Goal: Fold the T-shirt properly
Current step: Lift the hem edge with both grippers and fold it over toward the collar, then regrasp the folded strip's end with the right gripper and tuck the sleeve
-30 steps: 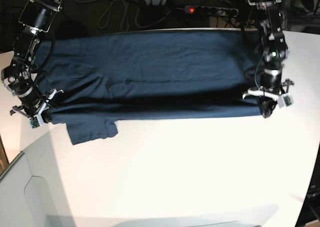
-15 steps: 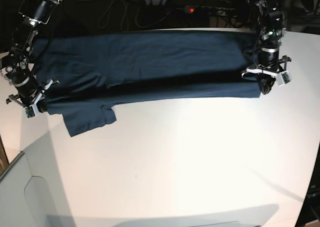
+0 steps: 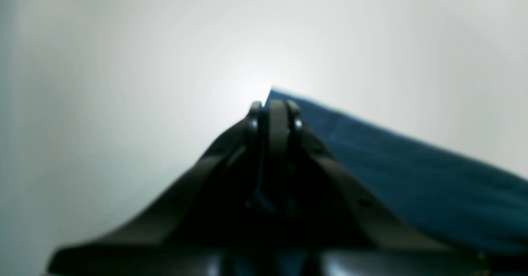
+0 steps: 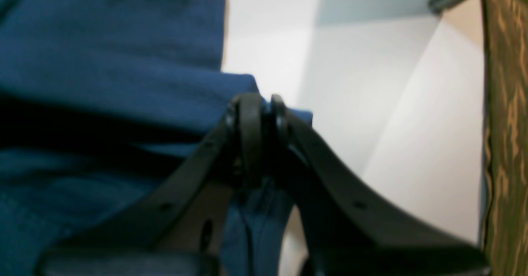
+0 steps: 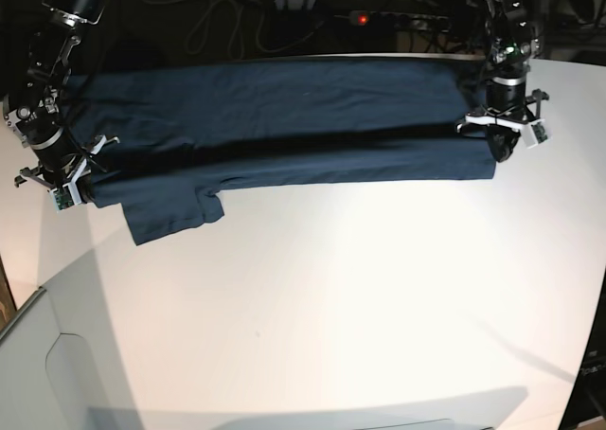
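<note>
White, smooth table top (image 5: 331, 307) fills the near half of the base view and nothing lies on it there. Further back, the plain dark navy-blue short-sleeved cotton T-shirt (image 5: 284, 132) lies stretched across the width of the table, with one sleeve (image 5: 170, 214) hanging out toward the near side, close to the right arm.

At each end of the cloth one arm holds it. The right gripper (image 4: 258, 107) has its jaws pressed together on the near edge of the T-shirt (image 4: 103, 74); blue fabric passes between the black fingers. The left gripper (image 3: 274, 109) has also its jaws nearly together, and the blue edge of the shirt (image 3: 392, 164) comes out directly beside the tips, so I judge it is pinching the hem corner, although the picture is blurred.

The near long edge seems to be lifted and doubled over the body, with a dark shadow line under it. I judge the step in hand is the first lengthwise fold. The next move probably calls for both arms to carry the edge evenly toward the far side, keep the cloth tight between them, lay it flat, and only then release.

Behind the table are cables and a power strip with red light (image 5: 365, 18).
</note>
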You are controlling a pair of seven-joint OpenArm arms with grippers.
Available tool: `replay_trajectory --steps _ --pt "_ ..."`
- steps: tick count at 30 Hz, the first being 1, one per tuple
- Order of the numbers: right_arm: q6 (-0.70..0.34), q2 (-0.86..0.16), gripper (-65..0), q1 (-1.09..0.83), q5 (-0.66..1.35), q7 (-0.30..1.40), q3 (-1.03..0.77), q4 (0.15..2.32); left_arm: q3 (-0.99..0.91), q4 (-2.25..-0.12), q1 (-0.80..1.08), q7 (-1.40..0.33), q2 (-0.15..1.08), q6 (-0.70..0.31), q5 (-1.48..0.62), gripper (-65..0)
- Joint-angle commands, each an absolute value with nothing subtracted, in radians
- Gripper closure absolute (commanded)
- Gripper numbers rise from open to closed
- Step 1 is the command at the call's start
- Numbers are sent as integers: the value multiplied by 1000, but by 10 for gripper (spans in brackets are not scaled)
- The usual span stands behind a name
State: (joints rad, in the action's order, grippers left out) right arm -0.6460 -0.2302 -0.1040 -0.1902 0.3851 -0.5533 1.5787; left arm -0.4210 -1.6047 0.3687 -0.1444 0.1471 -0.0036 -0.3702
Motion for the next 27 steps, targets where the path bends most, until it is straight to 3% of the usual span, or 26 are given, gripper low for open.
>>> replay_trajectory --steps 1,12,27 --pt "-651 -251 -2 -107 -180 367 -561 1598 -426 -1620 366 -108 160 1 -372 0" --pt "-651 -248 -2 -182 -183 367 -561 1649 -432 -1620 366 -108 170 1 -372 0" --pt "-651 -254 -2 -189 -183 366 -561 1549 -432 -1618 364 -108 171 1 -372 0"
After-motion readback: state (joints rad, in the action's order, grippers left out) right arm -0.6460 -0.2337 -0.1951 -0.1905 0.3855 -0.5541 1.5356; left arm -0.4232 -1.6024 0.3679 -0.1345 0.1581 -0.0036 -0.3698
